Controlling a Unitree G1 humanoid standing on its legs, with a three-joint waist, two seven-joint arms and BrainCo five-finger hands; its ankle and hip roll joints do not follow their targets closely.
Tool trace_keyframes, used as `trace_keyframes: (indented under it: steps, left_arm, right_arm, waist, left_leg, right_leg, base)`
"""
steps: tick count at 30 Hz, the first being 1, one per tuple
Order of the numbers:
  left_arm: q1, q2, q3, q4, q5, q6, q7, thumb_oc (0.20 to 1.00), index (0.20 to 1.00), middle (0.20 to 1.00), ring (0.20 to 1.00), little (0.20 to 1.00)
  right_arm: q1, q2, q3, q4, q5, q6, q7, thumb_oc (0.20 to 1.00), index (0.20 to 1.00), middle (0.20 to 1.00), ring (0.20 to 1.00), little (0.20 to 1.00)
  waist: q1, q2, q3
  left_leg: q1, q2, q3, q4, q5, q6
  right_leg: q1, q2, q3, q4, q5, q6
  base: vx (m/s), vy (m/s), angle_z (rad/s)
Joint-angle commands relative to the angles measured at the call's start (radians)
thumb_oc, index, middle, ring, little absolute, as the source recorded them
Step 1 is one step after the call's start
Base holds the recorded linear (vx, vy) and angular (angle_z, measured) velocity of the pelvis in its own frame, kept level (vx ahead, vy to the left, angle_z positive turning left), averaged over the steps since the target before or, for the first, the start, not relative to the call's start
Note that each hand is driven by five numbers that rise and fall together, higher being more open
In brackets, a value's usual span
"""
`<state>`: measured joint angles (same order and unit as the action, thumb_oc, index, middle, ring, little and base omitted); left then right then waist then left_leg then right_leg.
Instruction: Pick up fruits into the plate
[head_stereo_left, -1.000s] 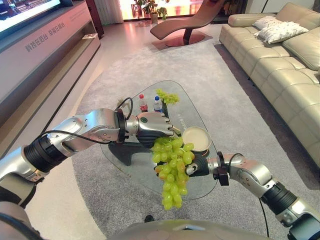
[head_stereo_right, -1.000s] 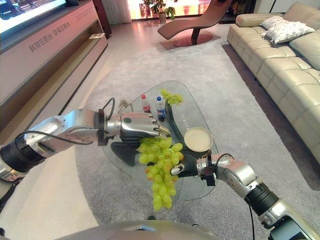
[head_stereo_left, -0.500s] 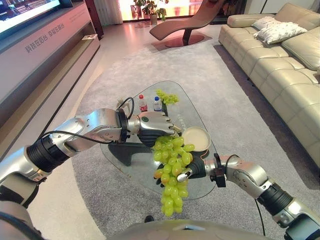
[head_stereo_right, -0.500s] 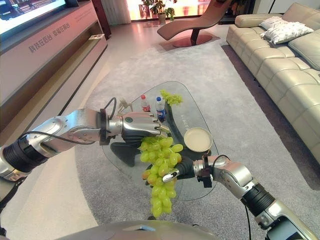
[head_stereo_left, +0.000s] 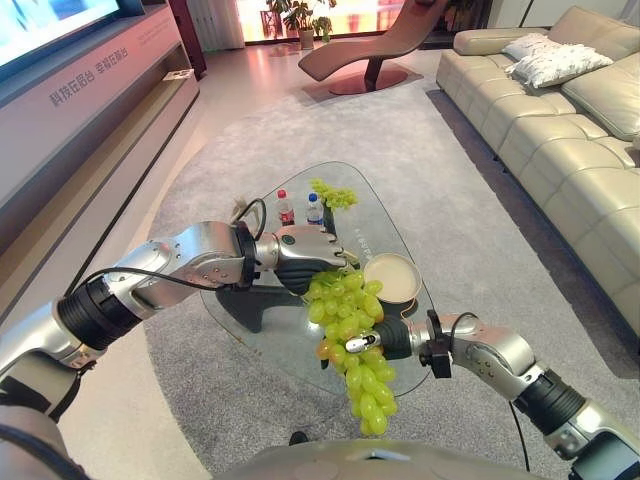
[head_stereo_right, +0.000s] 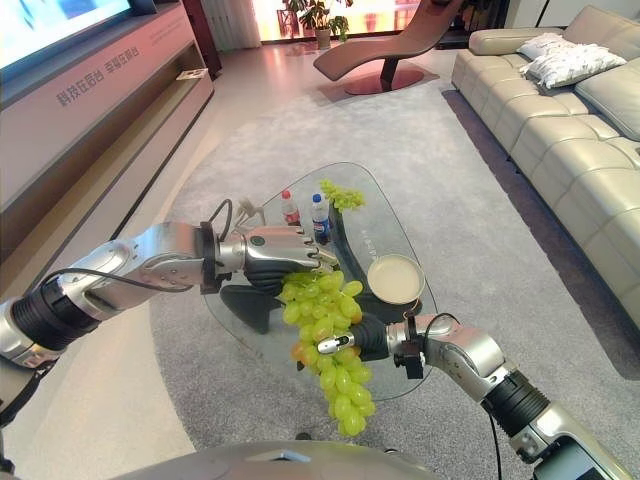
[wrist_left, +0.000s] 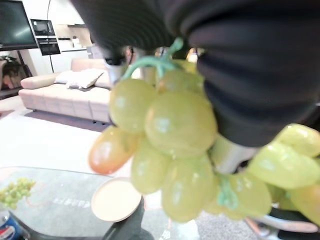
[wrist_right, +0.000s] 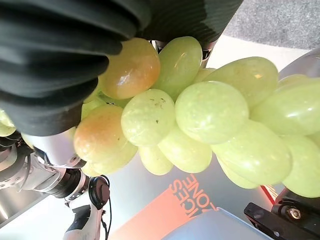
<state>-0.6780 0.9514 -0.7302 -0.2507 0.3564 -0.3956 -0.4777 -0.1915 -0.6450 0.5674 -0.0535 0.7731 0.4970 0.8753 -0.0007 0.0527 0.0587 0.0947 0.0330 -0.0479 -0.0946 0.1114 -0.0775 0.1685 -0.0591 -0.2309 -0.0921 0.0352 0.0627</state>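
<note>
The cream plate (head_stereo_left: 392, 277) sits bare near the right edge of the glass desk (head_stereo_left: 290, 340). The big grape bunch (head_stereo_left: 350, 340) hangs above the desk, just left of the plate, its stem pinched in the curled fingers of the left hand (head_stereo_left: 305, 258). The right hand (head_stereo_left: 378, 338) lies against the bunch's middle; its fingers have closed on it. A smaller bunch (head_stereo_left: 333, 194) and two bottles (head_stereo_left: 287, 207) stand at the far end.

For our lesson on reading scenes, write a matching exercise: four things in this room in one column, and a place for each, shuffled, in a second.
1. large grape bunch
2. plate
3. small grape bunch
4. two bottles

A. far end of the glass table
B. beside the small bunch
C. hanging from the left robot hand
D. table's right edge

Pairs: 1-C, 2-D, 3-A, 4-B
</note>
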Motion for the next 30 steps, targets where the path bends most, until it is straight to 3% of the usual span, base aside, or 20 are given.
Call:
trace_keyframes:
  steps: [1, 2, 3, 11, 20, 26, 27, 29, 30]
  left_arm:
    - [-0.03, -0.025, 0.098, 0.046, -0.021, 0.003, 0.033, 0.2, 0.2, 0.2, 0.2, 0.2]
    - [-0.011, -0.025, 0.115, 0.044, -0.04, 0.025, 0.035, 0.526, 0.526, 0.526, 0.526, 0.526]
    - [-0.01, -0.025, 0.116, 0.043, -0.041, 0.026, 0.035, 1.0, 1.0, 1.0, 1.0, 1.0]
    - [0.161, -0.049, 0.234, 0.044, -0.139, 0.121, 0.023, 1.0, 1.0, 1.0, 1.0, 1.0]
    - [0.568, -0.142, 0.463, 0.12, -0.358, 0.207, 0.008, 1.0, 1.0, 1.0, 1.0, 1.0]
    - [0.735, -0.213, 0.489, 0.264, -0.43, 0.295, 0.031, 1.0, 1.0, 1.0, 1.0, 1.0]
    - [0.753, -0.225, 0.487, 0.302, -0.423, 0.292, 0.036, 1.0, 1.0, 1.0, 1.0, 1.0]
    - [0.79, -0.255, 0.463, 0.414, -0.451, 0.357, 0.069, 1.0, 1.0, 1.0, 1.0, 1.0]
    - [0.803, -0.277, 0.452, 0.481, -0.436, 0.349, 0.091, 1.0, 1.0, 1.0, 1.0, 1.0]
  right_arm:
    - [-0.015, 0.059, -0.012, -0.103, 0.046, -0.071, -0.025, 0.2, 0.2, 0.2, 0.2, 0.2]
    - [-0.006, 0.05, -0.028, -0.102, 0.014, -0.095, -0.044, 0.2, 0.2, 0.2, 0.2, 0.2]
    - [-0.006, 0.05, -0.027, -0.102, 0.014, -0.095, -0.044, 0.2, 0.2, 0.2, 0.2, 0.2]
    - [0.059, -0.006, -0.133, -0.09, -0.148, -0.199, -0.123, 0.2, 0.2, 0.2, 0.2, 0.2]
    - [0.223, -0.057, -0.346, -0.054, -0.363, -0.314, -0.208, 0.2, 0.2, 0.2, 0.2, 0.2]
    - [0.266, -0.067, -0.406, 0.02, -0.522, -0.362, -0.306, 0.2, 0.2, 0.2, 0.2, 0.2]
    - [0.268, -0.072, -0.414, 0.035, -0.547, -0.37, -0.318, 0.2, 0.2, 0.2, 0.2, 0.2]
    - [0.259, -0.09, -0.416, 0.079, -0.589, -0.378, -0.351, 0.2, 0.2, 0.2, 0.2, 0.2]
    - [0.254, -0.092, -0.414, 0.101, -0.599, -0.382, -0.362, 0.2, 0.2, 0.2, 0.2, 0.2]
  waist:
    - [0.02, -0.055, 0.013]
    - [0.02, -0.057, 0.014]
    - [0.02, -0.057, 0.014]
    - [0.018, -0.063, 0.024]
    - [0.013, -0.069, 0.051]
    - [0.018, -0.076, 0.069]
    - [0.019, -0.078, 0.073]
    - [0.022, -0.082, 0.083]
    - [0.025, -0.084, 0.088]
  left_leg:
    - [0.098, -0.044, 0.106, 0.007, -0.196, 0.036]
    - [0.099, -0.044, 0.106, 0.007, -0.196, 0.036]
    - [0.099, -0.044, 0.106, 0.007, -0.196, 0.036]
    - [0.102, -0.038, 0.11, 0.007, -0.198, 0.039]
    - [0.111, -0.026, 0.122, 0.007, -0.198, 0.042]
    - [0.111, -0.018, 0.13, 0.007, -0.197, 0.041]
    - [0.111, -0.017, 0.132, 0.007, -0.198, 0.041]
    - [0.11, -0.013, 0.137, 0.007, -0.197, 0.04]
    - [0.109, -0.012, 0.139, 0.007, -0.197, 0.041]
  right_leg:
    - [0.027, -0.024, 0.012, 0.005, -0.068, 0.063]
    - [0.027, -0.024, 0.014, 0.005, -0.069, 0.063]
    - [0.027, -0.023, 0.014, 0.005, -0.069, 0.063]
    - [0.026, -0.022, 0.02, 0.005, -0.067, 0.062]
    - [0.025, -0.017, 0.028, 0.01, -0.064, 0.059]
    - [0.022, -0.015, 0.028, 0.01, -0.063, 0.059]
    - [0.021, -0.015, 0.027, 0.01, -0.063, 0.06]
    - [0.018, -0.015, 0.026, 0.011, -0.06, 0.061]
    - [0.017, -0.015, 0.026, 0.011, -0.061, 0.061]
  base:
    - [0.0, 0.0, 0.0]
    - [0.0, 0.0, 0.0]
    - [0.0, 0.0, 0.0]
    - [0.0, 0.0, 0.0]
    - [0.02, -0.018, -0.05]
    - [0.02, -0.023, -0.01]
    - [0.0, 0.0, 0.0]
    - [0.03, -0.033, 0.0]
    - [0.03, -0.035, 0.01]
